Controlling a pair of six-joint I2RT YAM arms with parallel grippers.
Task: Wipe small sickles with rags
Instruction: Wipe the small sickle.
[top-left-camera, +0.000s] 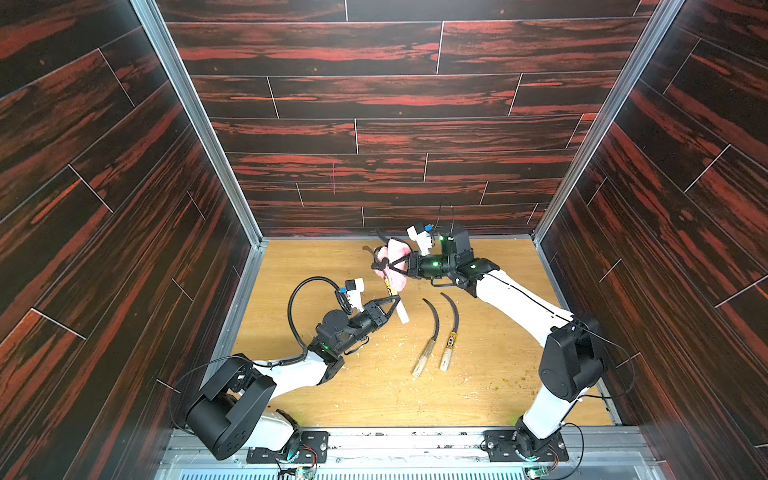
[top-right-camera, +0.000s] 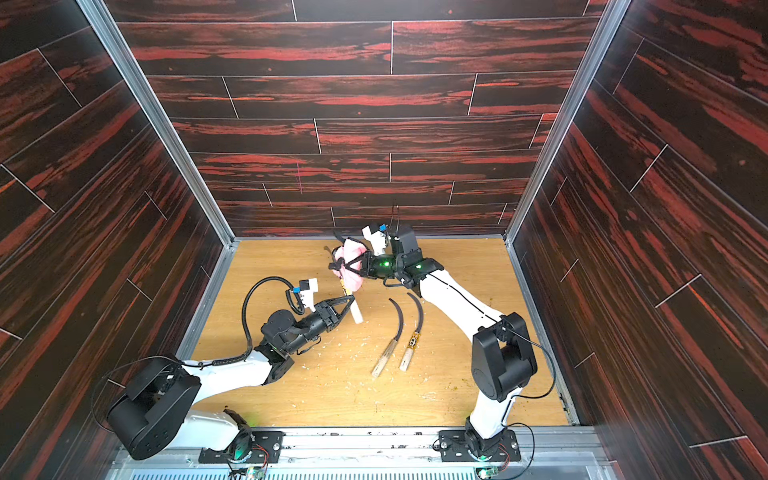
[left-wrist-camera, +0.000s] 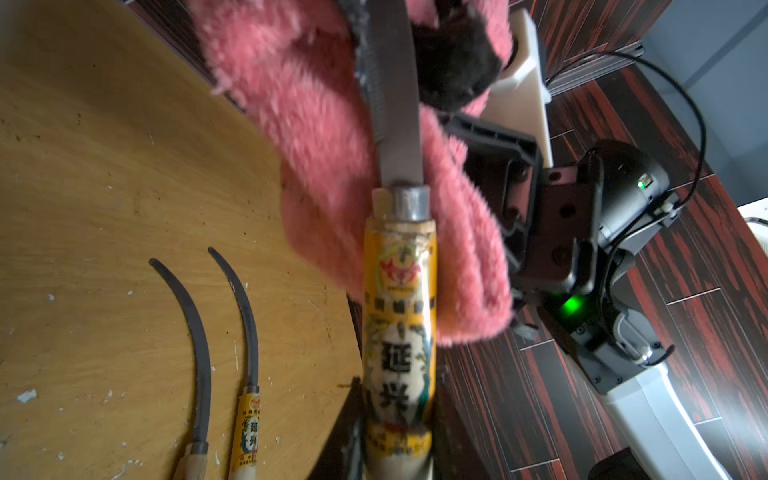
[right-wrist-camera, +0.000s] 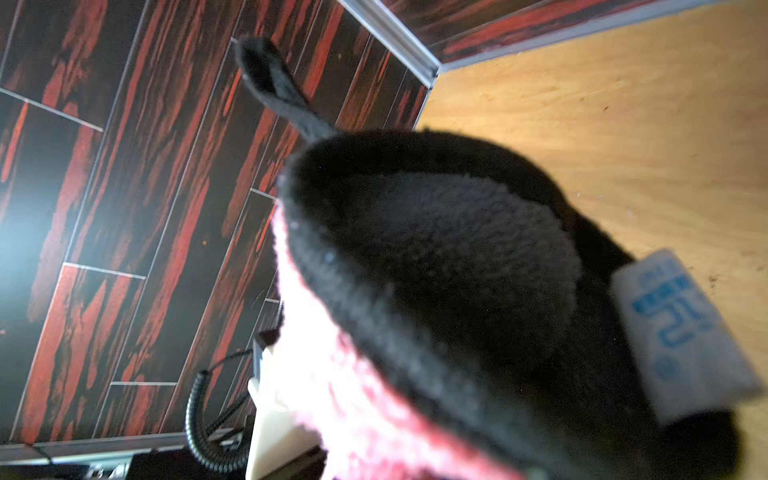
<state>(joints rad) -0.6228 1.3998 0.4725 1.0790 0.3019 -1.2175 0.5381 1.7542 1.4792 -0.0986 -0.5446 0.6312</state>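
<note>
Surface: pale wooden tabletop (top-left-camera: 332, 399) strewn with light chips, boxed in by dark red plank walls (top-left-camera: 374, 95).
Left gripper (top-left-camera: 395, 300): pressed tight on the pale handle of the raised sickle (left-wrist-camera: 400, 316), held above the tabletop.
Right gripper (top-left-camera: 385, 264): clamped on the pink rag (left-wrist-camera: 299, 124), which is bunched around that sickle's blade.
Rag loop: thin black loop (right-wrist-camera: 270, 79) sticks out from the bunched cloth.
Other sickles: plain-handled sickle (top-left-camera: 426, 355) and labelled sickle (top-left-camera: 446, 359) lie side by side on the tabletop, between the two arms.

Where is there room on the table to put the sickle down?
Bare wood runs along the table's front edge, before the lying sickles, and fills the far left corner. The middle is crowded: those sickles, rag, held sickle.
</note>
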